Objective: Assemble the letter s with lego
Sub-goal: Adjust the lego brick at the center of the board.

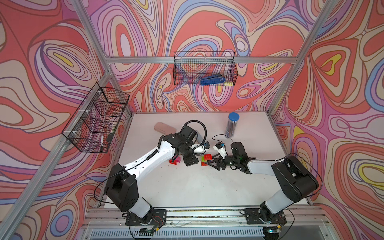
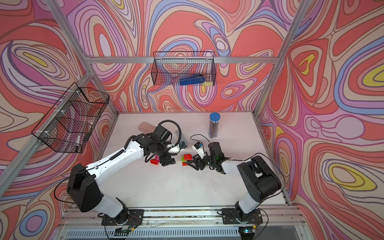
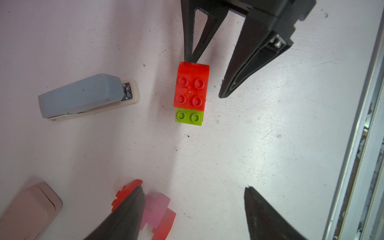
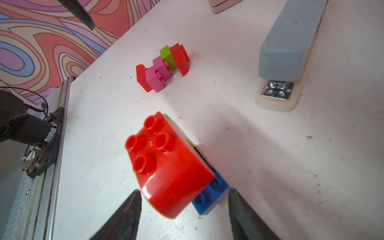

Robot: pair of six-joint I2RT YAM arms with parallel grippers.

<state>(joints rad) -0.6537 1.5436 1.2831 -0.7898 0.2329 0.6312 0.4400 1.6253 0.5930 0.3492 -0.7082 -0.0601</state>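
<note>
Two clumps of lego lie mid-table. A red, pink and lime clump (image 1: 174,161) (image 4: 162,70) rests on its side. My left gripper (image 3: 193,190) stands open over it; one finger (image 3: 128,207) covers its edge and bare table shows between the tips. To its right is a stack (image 1: 206,159) (image 3: 191,89) of a red curved brick over lime, black and blue bricks. My right gripper (image 4: 184,193) is part open at the near end of that stack (image 4: 166,162). One fingertip is close by the stack, the other clear of it.
A grey-blue stapler (image 3: 83,95) (image 4: 291,41) lies just behind the bricks. A pink oblong case (image 1: 165,126) sits at the back left and a blue-lidded tube of pencils (image 1: 231,126) at the back right. Wire baskets (image 1: 204,68) (image 1: 97,118) hang on the walls.
</note>
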